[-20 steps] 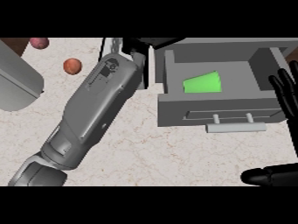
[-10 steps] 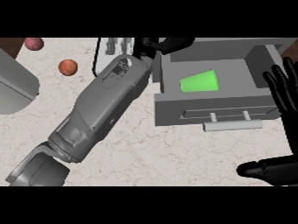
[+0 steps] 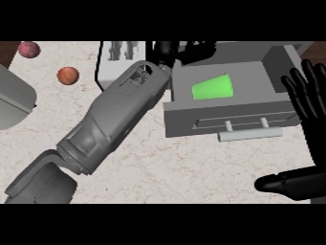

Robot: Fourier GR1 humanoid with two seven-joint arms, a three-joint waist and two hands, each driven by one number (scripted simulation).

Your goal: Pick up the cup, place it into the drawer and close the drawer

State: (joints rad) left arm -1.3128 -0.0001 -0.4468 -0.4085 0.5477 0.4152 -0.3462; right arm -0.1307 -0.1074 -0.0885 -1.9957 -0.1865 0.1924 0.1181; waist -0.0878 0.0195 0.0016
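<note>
Cup: we see the green cup (image 3: pixel 213 87) lying in the open drawer (image 3: pixel 229 117)
Left hand (image 3: pixel 183 49): fingers spread, empty, behind the drawer
Right hand (image 3: pixel 317 103): fingers straight, resting at the right edge

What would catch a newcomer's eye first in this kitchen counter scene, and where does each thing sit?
The bright green cup stands out, lying inside the open grey drawer at upper right. The left hand shows above the drawer's back edge, its long grey forearm crossing the marble counter diagonally. The black right hand stays open at the right edge, fingers up, beside the drawer.
</note>
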